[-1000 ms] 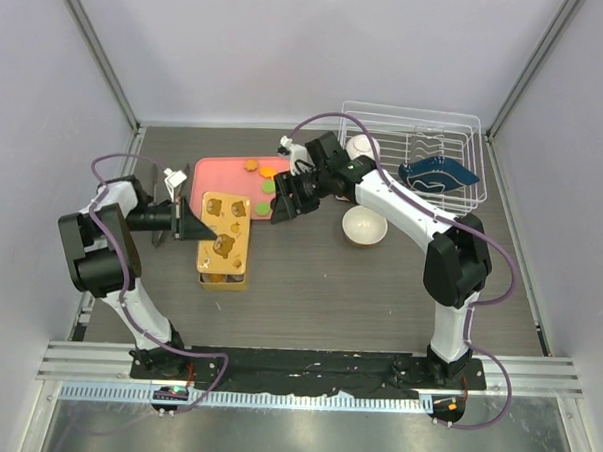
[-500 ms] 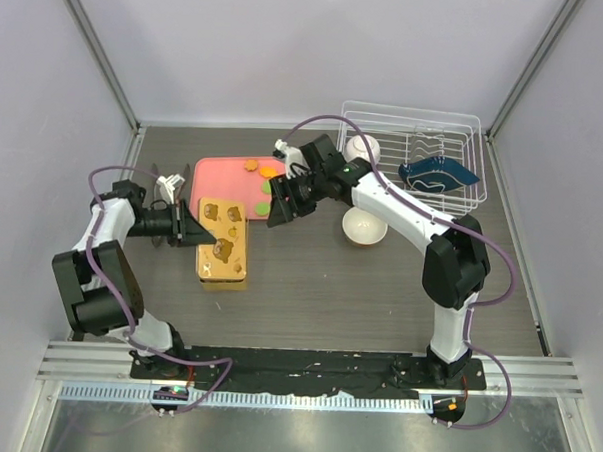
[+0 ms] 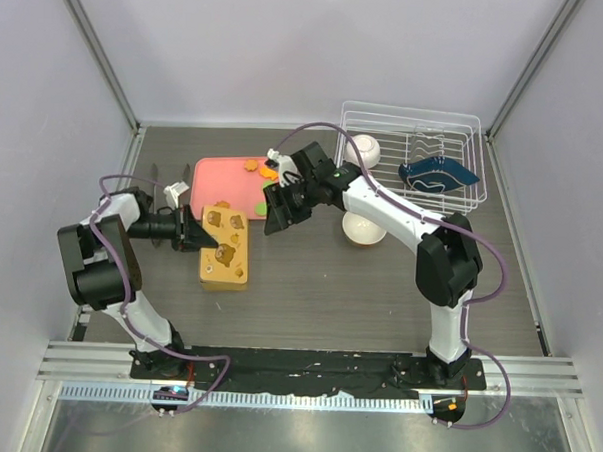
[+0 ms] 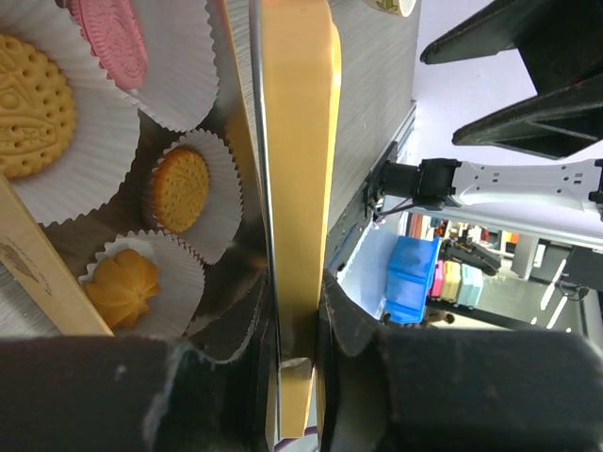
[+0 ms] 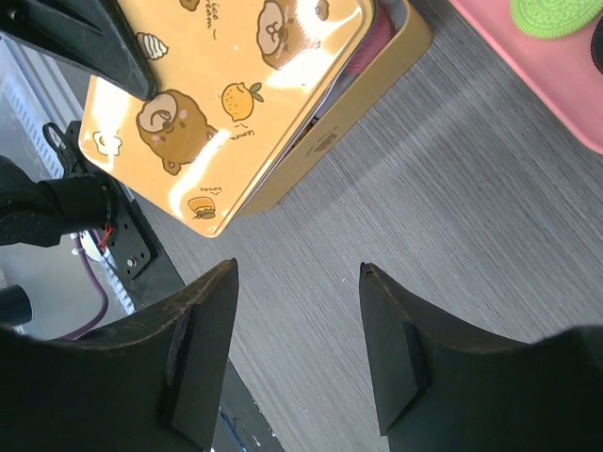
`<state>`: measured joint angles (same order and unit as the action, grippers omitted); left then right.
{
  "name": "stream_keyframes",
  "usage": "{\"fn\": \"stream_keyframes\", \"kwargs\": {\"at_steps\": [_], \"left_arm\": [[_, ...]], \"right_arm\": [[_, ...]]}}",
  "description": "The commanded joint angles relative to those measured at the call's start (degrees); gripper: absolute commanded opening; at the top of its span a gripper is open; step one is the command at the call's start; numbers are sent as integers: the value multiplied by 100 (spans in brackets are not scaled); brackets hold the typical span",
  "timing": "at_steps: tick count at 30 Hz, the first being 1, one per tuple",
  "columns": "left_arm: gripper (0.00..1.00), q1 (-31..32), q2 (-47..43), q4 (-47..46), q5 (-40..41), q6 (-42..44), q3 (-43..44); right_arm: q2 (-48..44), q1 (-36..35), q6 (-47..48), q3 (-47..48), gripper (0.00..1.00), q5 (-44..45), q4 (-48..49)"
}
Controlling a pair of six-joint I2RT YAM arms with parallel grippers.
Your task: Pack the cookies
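My left gripper [image 3: 207,244] [image 4: 297,282] is shut on the edge of the yellow bear-print lid [image 3: 226,238] [image 4: 300,141] [image 5: 217,94], which it holds tilted over the gold tin [image 3: 226,275] [image 5: 344,132]. Inside the tin, cookies sit in white paper cups: a pink one [image 4: 111,38], a large tan one [image 4: 33,104], a round orange one [image 4: 181,188] and an orange flower [image 4: 122,287]. More cookies lie on the pink tray [image 3: 219,177] [image 5: 537,80]: orange [image 3: 250,165] and green [image 3: 266,184] [image 5: 556,14]. My right gripper [image 3: 279,210] [image 5: 298,268] hangs open and empty over bare table beside the tin.
A white wire dish rack [image 3: 415,151] with a dark blue dish [image 3: 439,175] stands at the back right. One white bowl [image 3: 362,229] sits under my right arm, another [image 3: 363,148] by the rack.
My left gripper has brought the lid nearer and down over the tin, now covering most of it. The right gripper has drifted slightly lower, still open.
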<state>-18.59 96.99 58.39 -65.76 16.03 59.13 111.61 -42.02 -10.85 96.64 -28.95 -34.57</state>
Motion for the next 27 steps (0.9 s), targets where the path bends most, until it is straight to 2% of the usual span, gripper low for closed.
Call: {"fn": "stream_keyframes", "kwargs": {"at_steps": [1,12,21,27], "left_arm": [[0,13,346,462,-376,497,335],[0,5,566,208,-219,401,415],[6,4,918,243,-95,409,581],[15,4,1199,559,-95,681,801]], "right_arm": [[-25,-87,109,162,60,91,55],[-17,-131,162,153,60,126,38],[-25,-157,215,145,59,109,20],[36,-157,224,145,60,65,3]]}}
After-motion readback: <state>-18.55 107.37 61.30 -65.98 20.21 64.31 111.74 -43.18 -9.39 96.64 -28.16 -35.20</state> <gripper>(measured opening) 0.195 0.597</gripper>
